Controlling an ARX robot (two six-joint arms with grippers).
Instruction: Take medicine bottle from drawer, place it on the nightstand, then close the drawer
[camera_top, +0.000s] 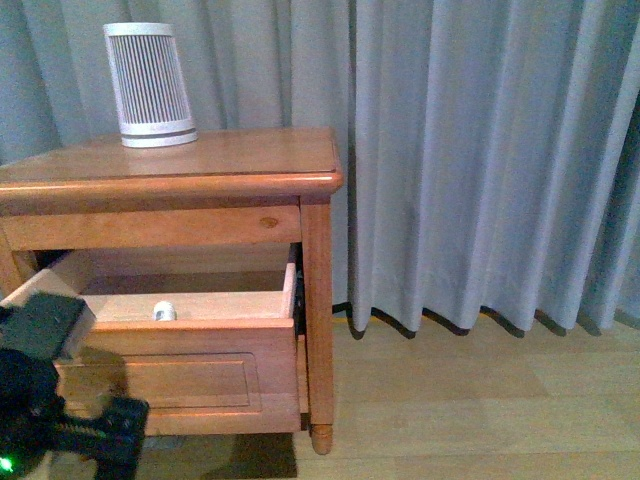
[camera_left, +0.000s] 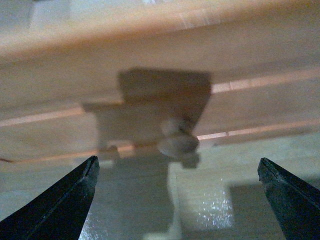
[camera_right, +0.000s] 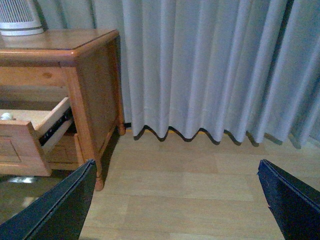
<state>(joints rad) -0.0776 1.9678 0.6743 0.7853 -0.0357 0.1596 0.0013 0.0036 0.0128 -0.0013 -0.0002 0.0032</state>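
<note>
The nightstand (camera_top: 220, 180) stands at the left, with its upper drawer (camera_top: 180, 375) pulled out. The medicine bottle (camera_top: 164, 312) lies inside the drawer; only its white round cap shows above the front panel. My left arm is low at the front left, before the drawer front. In the left wrist view my left gripper (camera_left: 177, 200) is open and empty, with a blurred round wooden knob (camera_left: 178, 140) close ahead between the fingers. My right gripper (camera_right: 175, 200) is open and empty above the floor, right of the nightstand (camera_right: 90, 75). The bottle cap (camera_right: 6, 116) and the open drawer (camera_right: 25, 145) show there too.
A large white ribbed canister (camera_top: 150, 85) stands on the back left of the nightstand top. Grey curtains (camera_top: 480, 150) hang behind and to the right. Pale wooden floor (camera_top: 470, 410) lies to the right of the nightstand.
</note>
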